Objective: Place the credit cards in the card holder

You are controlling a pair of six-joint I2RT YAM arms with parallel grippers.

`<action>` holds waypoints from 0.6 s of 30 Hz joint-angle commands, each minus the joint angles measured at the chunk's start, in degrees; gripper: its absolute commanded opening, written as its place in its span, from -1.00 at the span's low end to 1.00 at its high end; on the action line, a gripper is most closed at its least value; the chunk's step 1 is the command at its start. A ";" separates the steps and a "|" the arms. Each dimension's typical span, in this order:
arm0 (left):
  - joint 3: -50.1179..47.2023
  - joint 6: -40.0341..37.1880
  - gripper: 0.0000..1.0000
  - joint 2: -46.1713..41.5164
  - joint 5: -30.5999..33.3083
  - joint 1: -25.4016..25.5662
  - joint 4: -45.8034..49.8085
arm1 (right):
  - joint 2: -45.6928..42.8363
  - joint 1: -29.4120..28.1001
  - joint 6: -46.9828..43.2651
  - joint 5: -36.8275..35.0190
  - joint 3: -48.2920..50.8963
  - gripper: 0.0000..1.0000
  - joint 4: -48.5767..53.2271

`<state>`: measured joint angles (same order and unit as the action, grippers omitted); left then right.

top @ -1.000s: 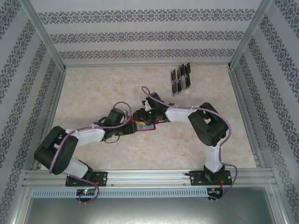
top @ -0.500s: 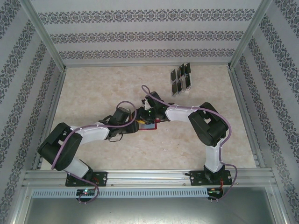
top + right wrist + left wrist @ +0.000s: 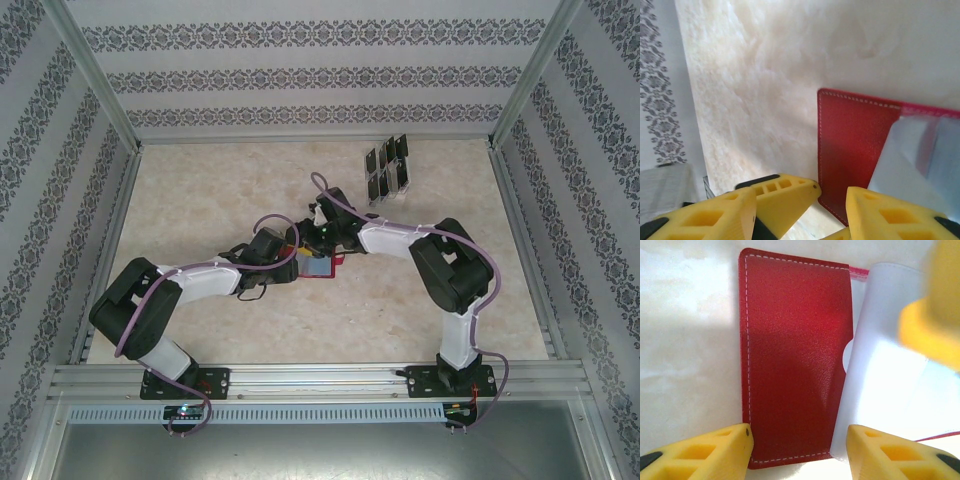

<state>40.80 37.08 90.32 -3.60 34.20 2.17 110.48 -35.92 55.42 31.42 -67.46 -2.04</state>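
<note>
The card holder (image 3: 336,262) is a red folding wallet lying open at mid-table, its pale grey pocket panel (image 3: 890,390) raised beside the red flap (image 3: 795,355). My left gripper (image 3: 296,262) comes in from the left and is part open at the card holder's near end, its yellow fingers (image 3: 715,450) straddling the red flap. My right gripper (image 3: 322,243) hovers just behind the card holder (image 3: 855,145), open, with nothing held; one of its fingers (image 3: 890,212) hangs over the grey panel. The dark credit cards (image 3: 388,170) stand at the back.
The cards sit in a clear slotted rack (image 3: 376,196) at the back right of the marble tabletop (image 3: 220,190). Patterned walls and metal rails (image 3: 110,110) enclose the table on three sides. Both arms crowd the middle.
The left arm has slid right toward the wallet with its fingers still part open. The right gripper has edged back a little and opened very slightly.
</note>
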 commanded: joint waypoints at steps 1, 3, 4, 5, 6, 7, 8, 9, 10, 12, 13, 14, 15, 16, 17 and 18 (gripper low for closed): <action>-0.32 -1.08 0.09 2.21 1.12 0.70 5.17 | -5.43 2.24 0.25 -1.62 1.90 0.03 -1.60; -0.36 -1.07 0.09 2.36 0.96 0.77 5.06 | -6.66 2.91 0.04 -2.02 3.53 0.03 -1.43; -0.36 -1.13 0.09 2.40 0.96 0.85 5.10 | -6.99 3.10 -0.11 -2.31 4.17 0.04 -1.18; -0.30 -1.06 0.09 2.40 0.83 0.79 5.09 | -7.20 3.22 -0.24 -2.54 4.78 0.04 -0.84; -0.34 -1.13 0.09 2.41 0.87 0.79 5.03 | -7.25 3.23 -0.37 -2.72 5.39 0.04 -0.86; -0.29 -1.05 0.09 2.48 0.78 0.83 5.01 | -7.21 3.23 -0.29 -2.98 5.96 0.04 -0.92; -0.26 -1.08 0.09 2.49 0.77 0.79 5.09 | -7.13 3.14 -0.16 -3.03 6.62 0.04 -1.20; -0.25 -1.11 0.08 2.44 0.76 0.83 5.09 | -6.90 3.06 0.15 -3.05 7.27 0.05 -1.51; -0.17 -1.12 0.09 2.41 0.70 0.85 5.05 | -6.70 2.97 0.28 -3.14 7.71 0.05 -1.76; 0.01 -1.08 0.09 2.32 0.69 0.79 5.12 | -6.09 2.54 0.41 -3.12 8.32 0.06 -2.31; 0.03 -1.11 0.08 2.24 0.67 0.79 5.19 | -5.63 2.36 0.40 -3.04 8.25 0.06 -2.43; 0.12 -1.05 0.08 2.19 0.68 0.80 5.29 | -5.09 1.94 0.47 -2.80 7.98 0.06 -2.52; 0.18 -1.06 0.08 2.06 0.60 0.79 5.27 | -4.43 1.55 0.43 -2.55 7.45 0.06 -2.53; 0.22 -1.08 0.09 1.89 0.49 0.79 5.23 | -3.94 1.18 0.45 -2.41 6.94 0.06 -2.61; 0.22 -1.11 0.09 1.57 0.49 0.79 5.25 | -3.30 0.80 0.31 -2.12 6.17 0.06 -2.54; 0.23 -1.09 0.12 1.15 0.52 0.79 5.38 | -2.57 0.40 0.37 -1.85 5.27 0.07 -2.43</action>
<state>41.06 37.04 90.39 -3.36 34.44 2.44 105.69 -34.17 55.59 29.26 -60.03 -3.66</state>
